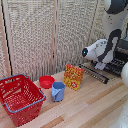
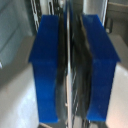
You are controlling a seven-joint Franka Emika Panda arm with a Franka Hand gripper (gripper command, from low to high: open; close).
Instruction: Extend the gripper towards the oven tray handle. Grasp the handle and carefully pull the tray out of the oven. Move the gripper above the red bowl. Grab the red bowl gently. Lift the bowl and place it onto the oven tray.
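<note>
Two blue fingertips (image 2: 47,70) of the gripper (image 2: 68,70) sit nearly closed, apparently pinching a thin bar of the tray (image 1: 95,71); red bowl (image 1: 46,81) rests apart.

Exterior view showing soft, even, bright light, coarse and pixelated; faint shadows lying on tabletop (image 1: 95,102). Wrist view blurring heavily, blue fingers (image 2: 47,70) out of focus.

**Blue fingertips closing on a thin bar**

The gripper (image 2: 68,70) is filling the wrist view, its two blue fingertips (image 2: 47,70) standing nearly together with a thin pale metal bar of the tray (image 2: 68,30) lying in the narrow gap between them. Blurred dark bars are showing beyond. Whether the jaws are pressing the bar cannot be told.
</note>
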